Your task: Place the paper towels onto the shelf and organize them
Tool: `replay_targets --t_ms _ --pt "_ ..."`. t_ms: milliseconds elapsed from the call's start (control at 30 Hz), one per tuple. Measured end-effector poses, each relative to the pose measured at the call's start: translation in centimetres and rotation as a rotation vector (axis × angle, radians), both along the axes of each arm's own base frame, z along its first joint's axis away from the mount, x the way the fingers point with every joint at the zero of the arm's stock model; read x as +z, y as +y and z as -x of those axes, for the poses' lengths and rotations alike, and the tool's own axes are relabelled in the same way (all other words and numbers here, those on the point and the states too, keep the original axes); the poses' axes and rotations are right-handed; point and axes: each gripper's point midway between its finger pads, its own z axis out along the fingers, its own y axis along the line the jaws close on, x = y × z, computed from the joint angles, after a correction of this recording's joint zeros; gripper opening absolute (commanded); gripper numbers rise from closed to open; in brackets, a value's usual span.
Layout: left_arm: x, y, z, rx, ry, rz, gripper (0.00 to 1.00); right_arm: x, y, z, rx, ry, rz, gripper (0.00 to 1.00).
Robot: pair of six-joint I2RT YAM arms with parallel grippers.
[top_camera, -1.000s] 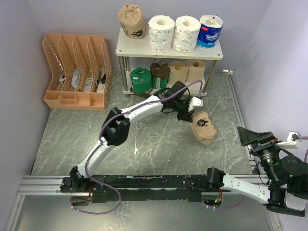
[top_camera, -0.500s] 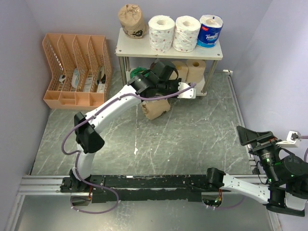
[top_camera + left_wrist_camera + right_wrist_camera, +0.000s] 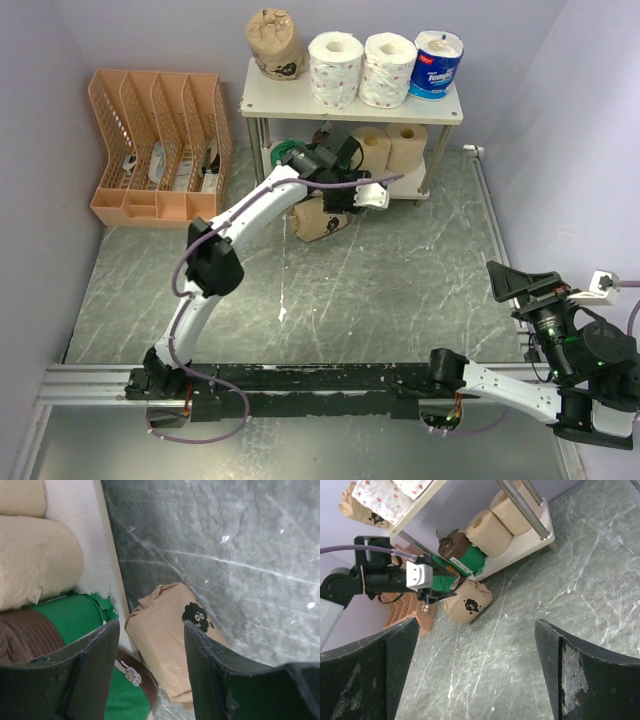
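The shelf (image 3: 300, 108) stands at the back. Its top board carries a kraft roll (image 3: 273, 42), two white rolls (image 3: 335, 66) and a blue-white roll (image 3: 437, 62). On the lower board (image 3: 102, 565) sit a green roll (image 3: 75, 622), a dark brown roll (image 3: 25, 640) and two tan rolls (image 3: 390, 146). Another kraft-wrapped roll (image 3: 318, 220) lies on the floor against the lower board's front edge. My left gripper (image 3: 338, 200) hovers just over it, jaws open, one fingertip over the roll (image 3: 165, 640) and the other beyond its shelf-side edge. My right gripper (image 3: 530, 285) stays wide open at the near right, holding nothing.
An orange slotted file organizer (image 3: 160, 150) stands at the back left. Purple walls close in on both sides. A metal rail (image 3: 300, 380) runs along the near edge under the arm bases. The shelf's metal legs (image 3: 520, 505) stand beside the tan rolls.
The left arm carried the kraft roll from mid-floor right to the front of the lower board, then opened its jaws. The right arm has hardly moved.
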Motion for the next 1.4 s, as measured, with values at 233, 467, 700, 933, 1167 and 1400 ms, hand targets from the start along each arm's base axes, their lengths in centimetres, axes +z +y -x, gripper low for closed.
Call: replay_targets --t_ms 233,467,700,933,1167,1400 --pt "-5.8 1.5 0.4 -0.197 0.000 -0.231 0.66 -1.2 1.0 -0.3 0.000 0.019 0.030 1.00" --pt "-8.8 2.3 1.0 -0.341 0.014 -0.342 0.65 -1.3 1.1 -0.4 0.000 0.022 0.029 1.00" --pt "-9.9 2.2 0.7 -0.390 -0.016 -0.369 0.65 -1.4 1.3 -0.4 0.000 0.024 0.027 1.00" --pt "-10.7 1.5 1.3 -0.415 -0.055 -0.393 0.73 -1.5 1.3 -0.4 0.001 0.024 0.033 1.00" --pt "-6.2 3.8 5.4 -0.290 0.091 -0.141 0.99 -1.3 1.4 -0.4 0.010 0.019 0.038 1.00" --pt "3.9 9.2 2.3 -0.013 0.183 0.337 0.99 0.0 1.7 -0.6 0.024 -0.019 0.028 1.00"
